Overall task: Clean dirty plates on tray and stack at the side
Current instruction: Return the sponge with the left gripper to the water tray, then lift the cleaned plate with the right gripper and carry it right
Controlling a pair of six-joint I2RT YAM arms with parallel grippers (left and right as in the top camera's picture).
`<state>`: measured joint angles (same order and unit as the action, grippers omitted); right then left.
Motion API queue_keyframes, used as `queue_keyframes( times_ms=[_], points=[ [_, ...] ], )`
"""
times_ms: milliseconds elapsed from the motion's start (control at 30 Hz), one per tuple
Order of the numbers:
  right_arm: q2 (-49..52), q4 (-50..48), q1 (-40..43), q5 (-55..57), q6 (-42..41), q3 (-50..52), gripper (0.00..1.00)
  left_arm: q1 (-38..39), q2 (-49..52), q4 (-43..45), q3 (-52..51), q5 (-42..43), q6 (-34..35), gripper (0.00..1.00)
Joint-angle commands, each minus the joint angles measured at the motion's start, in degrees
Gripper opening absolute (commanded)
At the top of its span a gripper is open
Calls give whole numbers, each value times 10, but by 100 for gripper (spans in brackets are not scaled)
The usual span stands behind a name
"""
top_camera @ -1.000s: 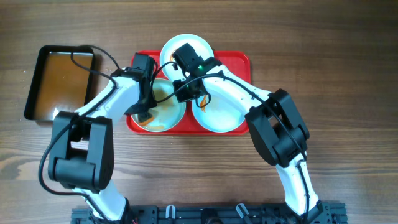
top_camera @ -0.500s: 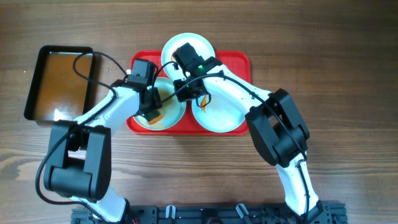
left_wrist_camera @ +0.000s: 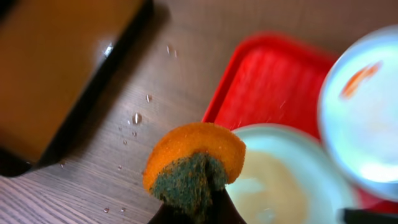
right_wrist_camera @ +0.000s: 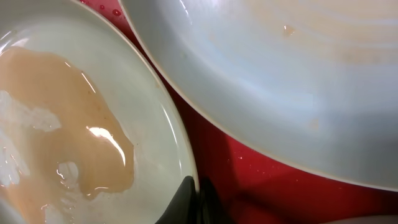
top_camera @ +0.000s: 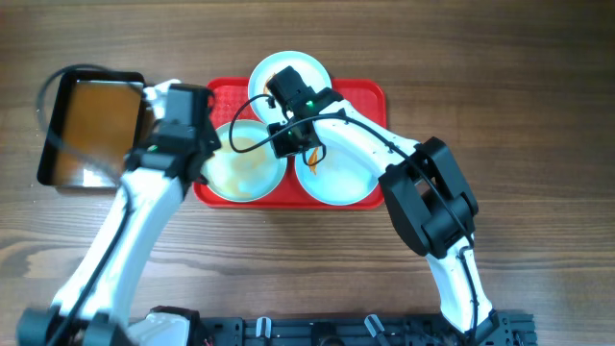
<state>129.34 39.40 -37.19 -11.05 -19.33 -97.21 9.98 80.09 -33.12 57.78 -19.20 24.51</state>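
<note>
Left gripper (left_wrist_camera: pixel 194 214): clamped on orange-green sponge (left_wrist_camera: pixel 194 165), above the table (left_wrist_camera: pixel 155 81) between black pan (left_wrist_camera: pixel 56 68) and red tray (left_wrist_camera: pixel 267 74).
Right gripper (right_wrist_camera: pixel 194 199): closed on the rim of the puddled plate (right_wrist_camera: pixel 143 106).
Rear plate (left_wrist_camera: pixel 367 124): orange smear.

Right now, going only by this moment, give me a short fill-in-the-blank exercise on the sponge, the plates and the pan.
1. The left gripper is shut on a sponge that is orange on one side and ____ on the other.
2. The red tray carries ____ white plates.
3. In the overhead view, the black pan lies to the ____ of the tray.

Missing words: green; three; left.
</note>
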Motion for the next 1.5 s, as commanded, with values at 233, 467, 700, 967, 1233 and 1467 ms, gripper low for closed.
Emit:
queue_keyframes(
  times_ms=[233,467,700,967,1233,1467],
  points=[
    [-87,26,-16,106,58,-46,4,-273,0,77,10,193,44,4],
    [-108,85,-38,323,110,-96,4,-372,56,105,10,257,47,4],
    [-108,28,-113,578,241,-98,4,-375,59,119,10,263,47,4],
    [-107,-150,-210,788,454,-98,4,-375,59,117,10,263,47,4],
    [-107,-158,-239,780,418,-94,4,-375,59,108,10,263,47,4],
    [-110,1,-223,537,66,-100,4,-375,59,106,10,263,47,4]
  ],
)
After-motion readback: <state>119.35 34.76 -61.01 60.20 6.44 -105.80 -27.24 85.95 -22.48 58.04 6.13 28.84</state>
